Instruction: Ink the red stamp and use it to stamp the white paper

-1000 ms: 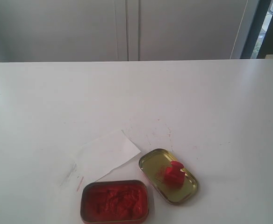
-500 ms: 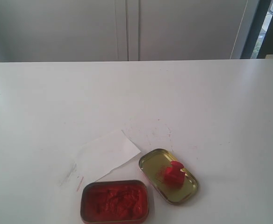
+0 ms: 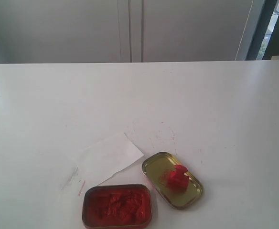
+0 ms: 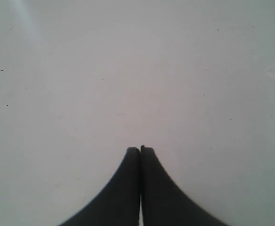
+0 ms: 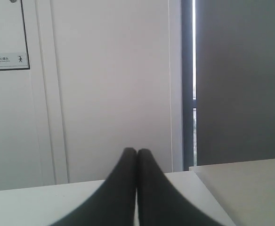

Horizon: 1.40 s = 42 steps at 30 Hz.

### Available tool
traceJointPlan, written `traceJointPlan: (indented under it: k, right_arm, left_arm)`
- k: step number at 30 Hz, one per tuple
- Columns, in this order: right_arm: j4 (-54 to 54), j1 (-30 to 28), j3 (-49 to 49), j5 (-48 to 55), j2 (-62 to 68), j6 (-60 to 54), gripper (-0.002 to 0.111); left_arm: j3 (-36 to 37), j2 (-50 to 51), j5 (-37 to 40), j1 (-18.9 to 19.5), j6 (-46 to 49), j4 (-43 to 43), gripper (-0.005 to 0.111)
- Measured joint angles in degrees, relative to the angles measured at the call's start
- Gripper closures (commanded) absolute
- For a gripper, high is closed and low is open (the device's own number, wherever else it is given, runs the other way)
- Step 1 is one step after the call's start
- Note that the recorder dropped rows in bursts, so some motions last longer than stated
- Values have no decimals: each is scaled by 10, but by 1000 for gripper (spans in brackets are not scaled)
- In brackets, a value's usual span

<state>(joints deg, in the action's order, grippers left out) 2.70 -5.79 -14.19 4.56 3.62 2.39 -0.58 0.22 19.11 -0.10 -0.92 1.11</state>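
Observation:
The red stamp (image 3: pixel 177 178) stands knob up inside the gold tin lid (image 3: pixel 155 168) near the table's front. Left of it lies the rectangular tin of lumpy red ink paste (image 3: pixel 117 206). Behind that tin the white paper (image 3: pixel 107 160) lies flat on the table. Neither arm shows in the exterior view. In the left wrist view my left gripper (image 4: pixel 140 149) is shut with nothing in it, over bare white tabletop. In the right wrist view my right gripper (image 5: pixel 137 151) is shut and empty, pointing toward a pale wall beyond the table edge.
The white table (image 3: pixel 187 105) stretches wide behind the tins. Pale cabinet doors (image 3: pixel 130 28) stand at the back, with a dark window strip (image 3: pixel 273 28) at the far right. A lower beige surface (image 5: pixel 250 188) sits beside the table in the right wrist view.

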Motion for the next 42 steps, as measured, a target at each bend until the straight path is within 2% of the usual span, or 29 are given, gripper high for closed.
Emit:
traceJointPlan:
  k: [6, 18, 38, 42]
  right_arm:
    - [0, 0, -40, 23, 52, -4, 108]
    - [0, 0, -207, 260, 253, -4, 108]
    - [0, 0, -223, 253, 286, -4, 108]
    - [1, 0, -247, 292, 308, -4, 108]
  left_arm:
    - [0, 0, 0, 0, 0, 0, 107]
    - [0, 0, 0, 0, 0, 0, 107]
    - [0, 0, 0, 0, 0, 0, 107]
    - [0, 0, 0, 0, 0, 0, 107]
